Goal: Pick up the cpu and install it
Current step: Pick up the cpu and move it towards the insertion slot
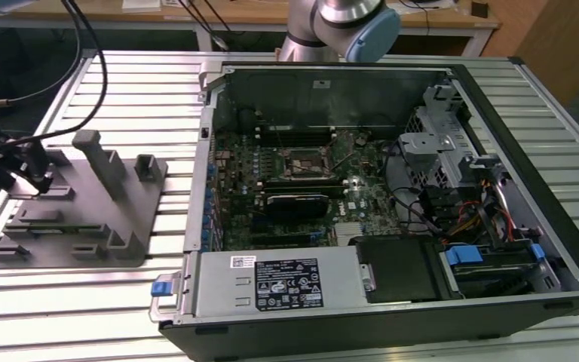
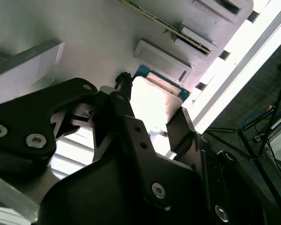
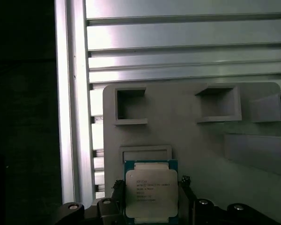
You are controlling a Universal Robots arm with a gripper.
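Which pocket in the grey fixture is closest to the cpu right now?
The wide shallow pocket just beside the cpu; the two deeper square pockets sit farther off on the fixture.

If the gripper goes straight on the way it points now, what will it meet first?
Most likely the grey fixture, which lies directly ahead of the gripper; how close it is I cannot judge.

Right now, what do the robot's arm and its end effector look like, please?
The arm is a silvery metal tube with a rounded pale blue joint cap. The end effector is matte black, built from angular linked plates with silver socket-head screws. Black cables lead to it in the exterior view.
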